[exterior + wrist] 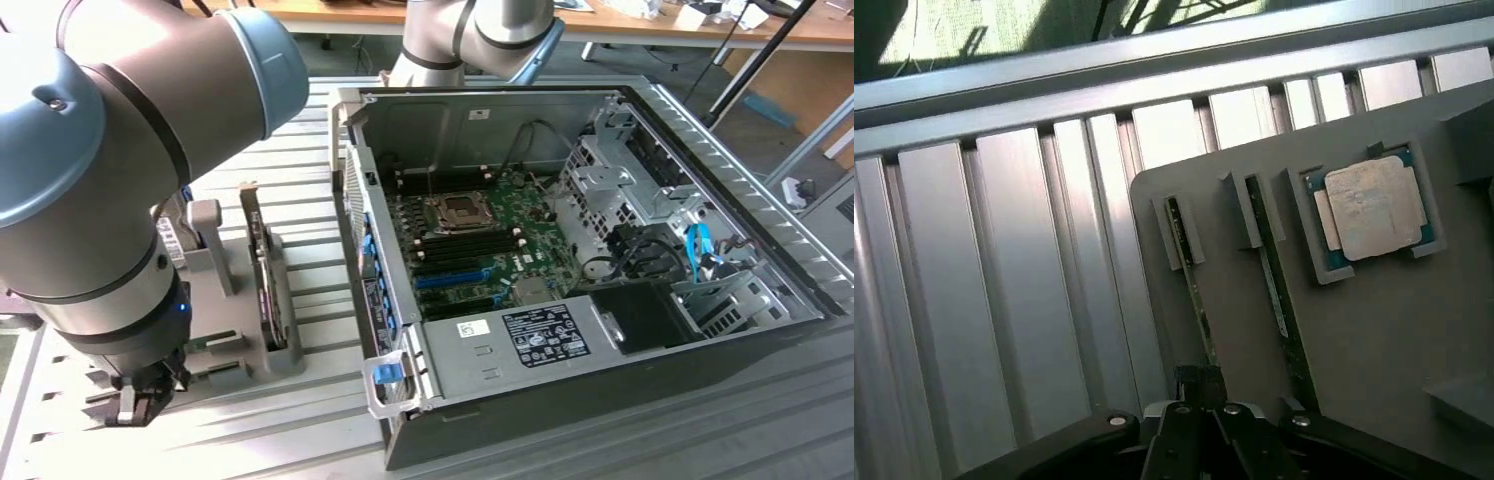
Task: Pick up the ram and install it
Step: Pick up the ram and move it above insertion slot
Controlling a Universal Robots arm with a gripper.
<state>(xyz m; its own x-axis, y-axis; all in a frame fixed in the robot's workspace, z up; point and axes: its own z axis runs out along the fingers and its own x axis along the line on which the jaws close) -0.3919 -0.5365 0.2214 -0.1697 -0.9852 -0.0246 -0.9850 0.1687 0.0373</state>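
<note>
Two ram sticks stand on edge in slots of a grey holder (1374, 340): one ram (1189, 270) nearer the holder's edge, the other ram (1276, 290) beside it. My gripper (1199, 385) is shut, its dark fingertips pressed together just over the near end of the first stick; I cannot tell whether they touch it. In the exterior view the gripper (138, 400) hangs low at the exterior view's left, beside a grey fixture (214, 300). The open computer case (400, 385) shows its green motherboard (494, 235).
A square silver-topped processor (1369, 210) lies in a pocket of the holder past the sticks. A dark expansion card (271, 295) stands upright in the fixture. The ribbed metal table (320, 300) runs under everything. My arm's large joints (120, 150) fill the exterior view's left.
</note>
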